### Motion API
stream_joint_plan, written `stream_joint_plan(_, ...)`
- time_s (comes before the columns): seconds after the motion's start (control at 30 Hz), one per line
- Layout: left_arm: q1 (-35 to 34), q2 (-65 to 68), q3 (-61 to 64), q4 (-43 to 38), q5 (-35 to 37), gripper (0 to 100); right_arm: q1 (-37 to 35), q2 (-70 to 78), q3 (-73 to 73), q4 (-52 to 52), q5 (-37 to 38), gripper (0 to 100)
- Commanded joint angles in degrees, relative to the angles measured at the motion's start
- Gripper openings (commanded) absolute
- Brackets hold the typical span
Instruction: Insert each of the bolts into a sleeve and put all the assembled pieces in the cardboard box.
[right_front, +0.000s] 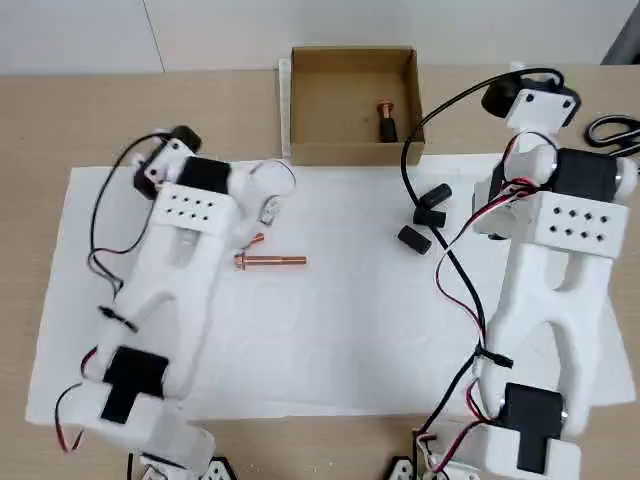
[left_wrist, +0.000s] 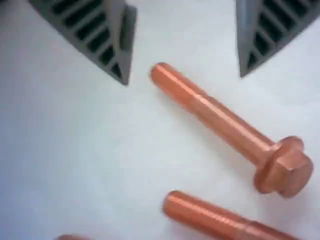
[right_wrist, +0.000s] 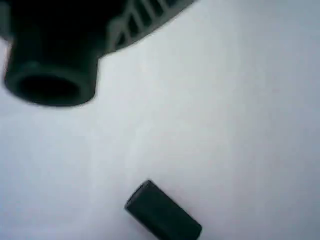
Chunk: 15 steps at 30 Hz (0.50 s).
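Table (right_front: 60, 120): tan wood, running under both my arms and out past either hand.
White sheet (right_front: 350, 340): spread on the table; both my hands work over it.
Left arm (right_front: 185, 250): white, reaching forward across the sheet, with my left hand at its far end.
Right arm (right_front: 560, 260): white, on the other side of the sheet, with black and red cables looping off it.
Cardboard box (right_front: 300, 100): open on top, beyond both hands and roughly between them, just past the sheet's far edge.
Scissors (right_front: 612, 130): black-handled, on the bare table to the outside of my right arm.
Left hand (left_wrist: 183, 78): fingers spread wide and gripping nothing, hanging low over the sheet.
Copper bolt (left_wrist: 225, 130): lying flat on the sheet, its plain tip in the gap between my left fingers (left_wrist: 100, 40) and touching neither; its flanged hex head points away from them.
Second copper bolt (left_wrist: 215, 220): lying beside the first, a little farther from my left fingertips.
Right hand (right_wrist: 90, 30): clamped on a black sleeve, with one ribbed grey finger pressed to its side.
Held sleeve (right_wrist: 50, 65): its open end hangs free of my right hand, above the sheet.
Loose sleeve (right_wrist: 162, 215): black, lying on its side on the sheet, apart from my right hand.
Black sleeves (right_front: 414, 239): a small cluster on the sheet on the inner side of my right arm.
Assembled piece (right_front: 386, 120): a copper bolt in a black sleeve, lying inside the cardboard box, well beyond either hand.
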<state>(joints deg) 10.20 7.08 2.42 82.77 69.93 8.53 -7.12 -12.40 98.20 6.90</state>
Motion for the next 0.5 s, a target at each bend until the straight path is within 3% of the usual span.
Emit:
stream_joint_plan(0.0,1.1,4.0,-2.8,0.2,0.4,14,-0.1,-3.1,-0.2,0.7,-0.8,0.3)
stream_joint_plan(0.2,0.8,12.0,-3.1,-1.6,2.0,13,-0.2,-3.1,-0.2,0.6,-0.8,0.3)
stream_joint_plan(0.47,0.8,13.2,-2.8,-4.5,2.0,13,-0.2,-3.1,-0.2,0.6,-0.8,0.3)
